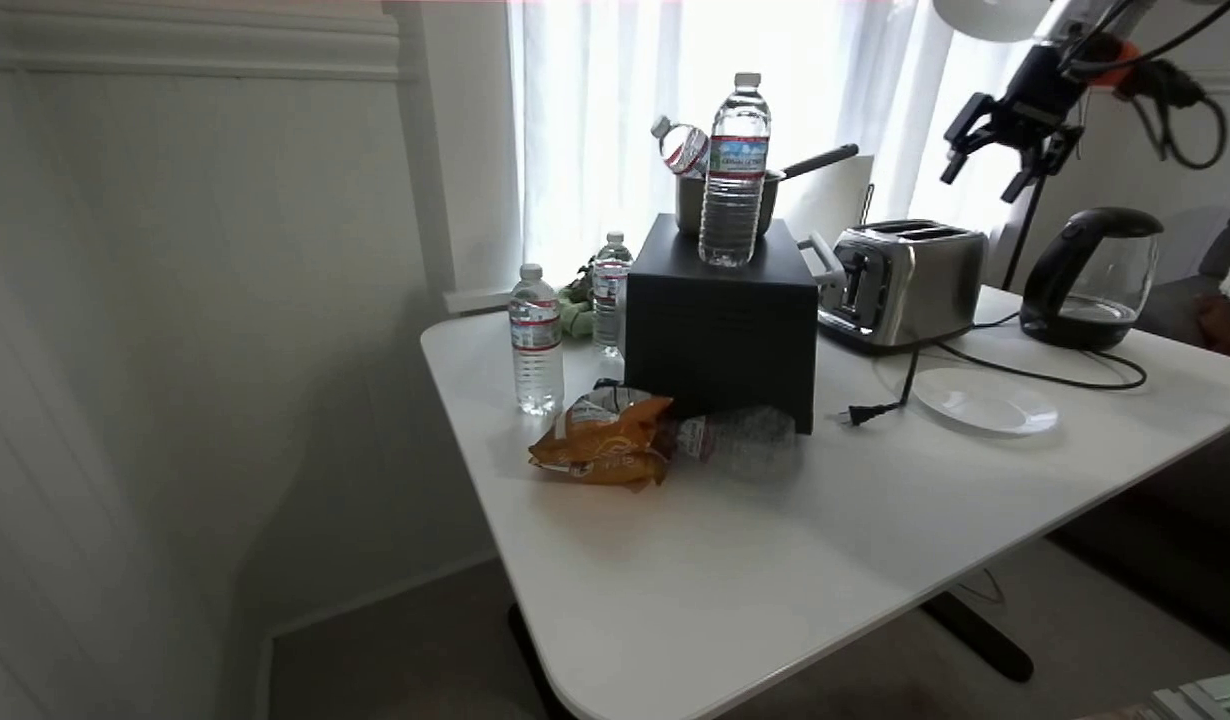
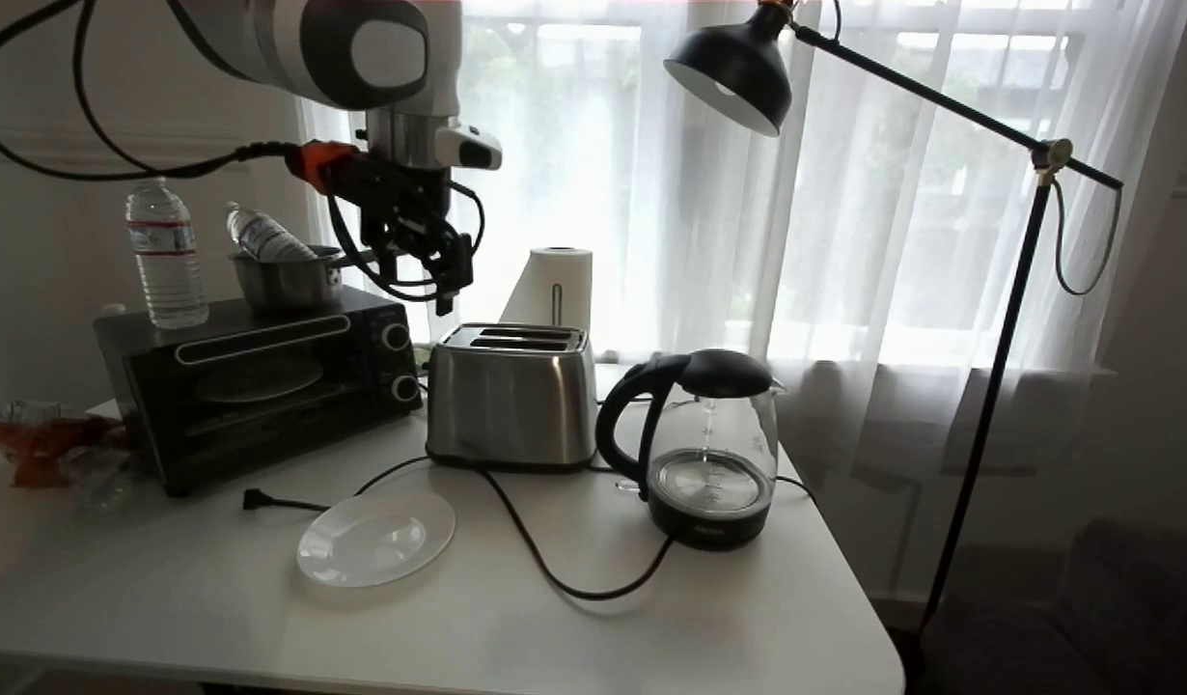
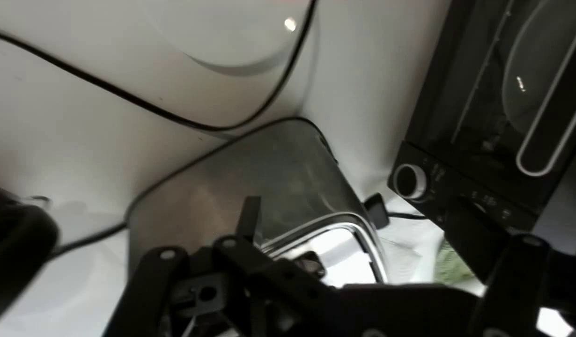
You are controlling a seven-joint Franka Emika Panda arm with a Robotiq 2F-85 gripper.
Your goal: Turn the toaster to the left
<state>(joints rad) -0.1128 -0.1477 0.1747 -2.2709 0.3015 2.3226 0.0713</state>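
Observation:
The toaster [image 1: 940,290] is a shiny silver box with dark top slots and a black base. It stands upright on the white table, and it also shows in an exterior view [image 2: 511,405]. Its lever end faces the black oven. My gripper [image 1: 978,186] is open and empty, in the air above the toaster. In an exterior view, the gripper [image 2: 418,292] hangs above the toaster's lever end, not touching it. In the wrist view, the open fingers [image 3: 358,213] spread over the lever end of the toaster [image 3: 250,182]. The gripper body hides part of the toaster's top.
The black toaster oven [image 2: 256,376] stands beside the toaster, with a pot [image 2: 287,283] and a water bottle [image 2: 166,256] on top. The glass kettle [image 2: 714,454] stands on the opposite side. A white plate [image 2: 376,539] and cords lie in front. A paper towel roll [image 2: 560,290] stands behind.

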